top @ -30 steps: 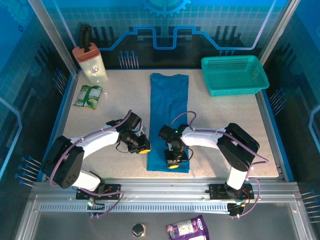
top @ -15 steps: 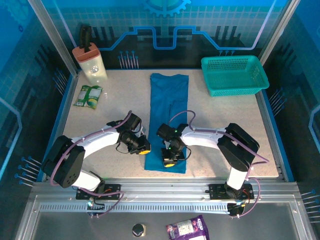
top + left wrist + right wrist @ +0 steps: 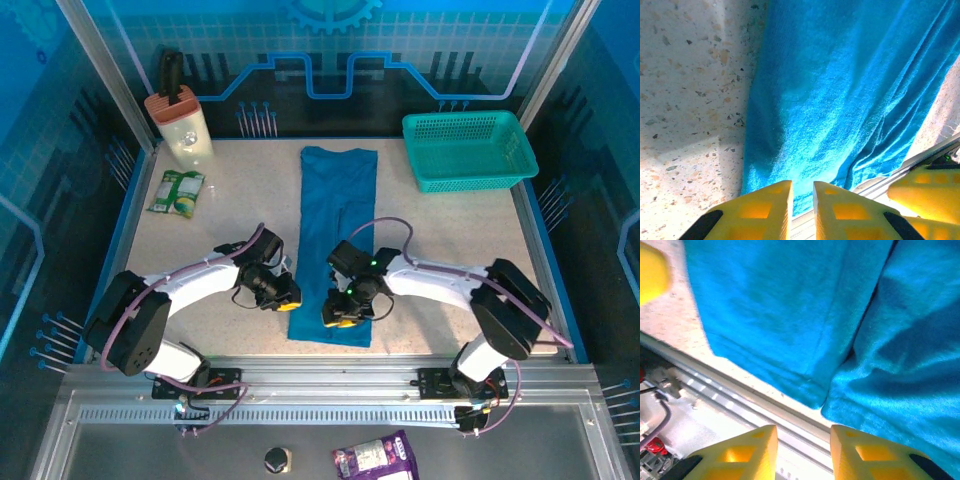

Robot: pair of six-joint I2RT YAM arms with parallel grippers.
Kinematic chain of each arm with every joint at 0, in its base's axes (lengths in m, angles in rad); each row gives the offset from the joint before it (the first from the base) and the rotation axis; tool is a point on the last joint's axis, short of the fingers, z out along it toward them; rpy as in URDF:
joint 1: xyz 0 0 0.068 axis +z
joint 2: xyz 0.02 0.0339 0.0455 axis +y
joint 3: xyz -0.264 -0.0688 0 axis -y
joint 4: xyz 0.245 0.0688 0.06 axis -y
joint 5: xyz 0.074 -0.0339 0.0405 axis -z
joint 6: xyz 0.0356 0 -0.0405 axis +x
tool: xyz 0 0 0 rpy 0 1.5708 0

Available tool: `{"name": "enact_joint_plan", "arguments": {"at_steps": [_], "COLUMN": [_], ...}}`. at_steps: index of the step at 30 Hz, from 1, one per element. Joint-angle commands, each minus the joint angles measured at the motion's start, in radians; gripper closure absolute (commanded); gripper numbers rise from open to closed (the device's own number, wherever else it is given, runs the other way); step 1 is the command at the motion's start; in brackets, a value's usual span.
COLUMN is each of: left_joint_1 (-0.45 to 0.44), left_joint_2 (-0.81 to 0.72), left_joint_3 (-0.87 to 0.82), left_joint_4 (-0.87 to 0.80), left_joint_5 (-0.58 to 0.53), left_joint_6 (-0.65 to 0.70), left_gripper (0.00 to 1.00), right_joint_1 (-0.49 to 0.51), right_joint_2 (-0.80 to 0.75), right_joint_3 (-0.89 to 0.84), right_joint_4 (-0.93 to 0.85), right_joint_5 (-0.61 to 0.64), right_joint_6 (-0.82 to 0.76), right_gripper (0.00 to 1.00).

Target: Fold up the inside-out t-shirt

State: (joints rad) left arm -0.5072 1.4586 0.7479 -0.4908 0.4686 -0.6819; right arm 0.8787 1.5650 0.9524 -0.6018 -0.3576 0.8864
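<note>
Lying down the middle of the speckled table (image 3: pixel 220 220), the blue t-shirt (image 3: pixel 338 215) is folded into a long narrow strip, and its near end stops just short of the table's near edge. The right gripper (image 3: pixel 804 432) hovers over that near end, fingers apart with nothing between them. The left gripper (image 3: pixel 802 187) sits at the strip's left edge, fingers almost together; whether they pinch cloth I cannot tell.
</note>
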Motion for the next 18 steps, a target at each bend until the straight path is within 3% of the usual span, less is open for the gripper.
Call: {"name": "enact_joint_plan", "arguments": {"at_steps": [1,7,18], "left_joint_1": [-0.008,-0.008,-0.009], "left_joint_2": [-0.010,-0.007,0.000], "left_joint_3": [-0.022,-0.025,-0.028], "left_joint_4": [-0.034,-0.034,-0.029], "left_joint_5": [0.014,0.013,0.014], "left_joint_6": [0.003,0.005,0.003], "left_gripper": [0.81,0.81,0.81], "right_joint_1": [-0.034,-0.076,-0.096], "right_joint_2": [-0.057,-0.107,-0.099], "right_joint_3": [-0.058,-0.175,-0.282], "right_joint_4": [-0.087,-0.163,-0.008], "right_joint_5": [0.049,0.121,0.035], "right_joint_6": [0.011,0.027,0.054], "right_gripper": [0.64,0.59,0.57]}}
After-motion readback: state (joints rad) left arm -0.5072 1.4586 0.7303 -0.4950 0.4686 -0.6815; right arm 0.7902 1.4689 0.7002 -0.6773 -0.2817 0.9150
